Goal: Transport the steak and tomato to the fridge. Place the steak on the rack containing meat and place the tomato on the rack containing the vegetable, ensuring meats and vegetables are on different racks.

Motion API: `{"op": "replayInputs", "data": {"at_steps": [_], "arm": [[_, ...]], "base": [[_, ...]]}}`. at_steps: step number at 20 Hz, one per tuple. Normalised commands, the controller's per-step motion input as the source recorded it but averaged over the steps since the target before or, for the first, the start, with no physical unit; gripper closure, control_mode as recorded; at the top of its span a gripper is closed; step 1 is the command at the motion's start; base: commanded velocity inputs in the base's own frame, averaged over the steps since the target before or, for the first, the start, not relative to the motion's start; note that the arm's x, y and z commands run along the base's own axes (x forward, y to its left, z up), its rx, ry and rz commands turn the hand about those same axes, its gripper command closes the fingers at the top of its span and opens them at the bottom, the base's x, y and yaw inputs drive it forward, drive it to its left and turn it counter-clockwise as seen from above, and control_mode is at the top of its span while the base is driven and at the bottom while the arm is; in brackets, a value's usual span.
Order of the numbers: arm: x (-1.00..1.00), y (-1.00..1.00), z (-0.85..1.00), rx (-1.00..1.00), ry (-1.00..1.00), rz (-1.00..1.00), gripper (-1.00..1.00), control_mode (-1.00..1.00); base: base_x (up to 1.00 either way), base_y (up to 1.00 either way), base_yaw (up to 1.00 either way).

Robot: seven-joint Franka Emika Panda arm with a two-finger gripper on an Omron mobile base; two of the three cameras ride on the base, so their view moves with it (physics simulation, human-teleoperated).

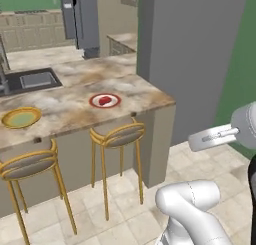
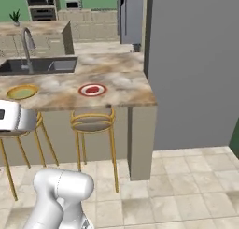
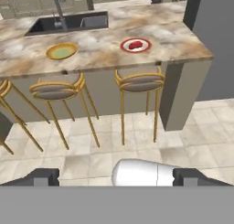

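I'm parked out on the tiled floor, facing the counter from the stool side and well apart from it. The steak lies on a red-rimmed plate near the counter's right end, above the right stool. Further left sits an empty yellow plate with a pale green centre, and I cannot make out a tomato anywhere from here. The sink lies behind both plates.

My gripper hangs in free air over the floor, jaws spread wide and holding nothing. Its dark fingertips stand far apart at the bottom of the hand view.

So I judge this to be the very start: the approach to the first pickup, with nothing collected and nothing yet carried to the fridge — the tall grey unit far back behind the counter.

Next I need to drive the base up to the counter's right end, between the stool and the grey wall, until the steak is within reach. Then I bring the open hand down over the plate and close on the meat.
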Motion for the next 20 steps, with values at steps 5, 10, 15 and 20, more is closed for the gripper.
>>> {"op": "replayInputs", "data": {"at_steps": [5,10,15,20], "arm": [[0.00,0.00,0.00,0.00,0.00,0.00,-1.00,1.00],[0.00,0.00,0.00,0.00,0.00,0.00,-1.00,1.00],[0.00,0.00,0.00,0.00,0.00,0.00,-1.00,1.00],[0.00,0.00,0.00,0.00,0.00,0.00,-1.00,1.00]], "base": [[1.00,-0.23,0.14],[1.00,0.00,0.15],[1.00,0.00,0.37],[1.00,-0.18,0.45]]}}
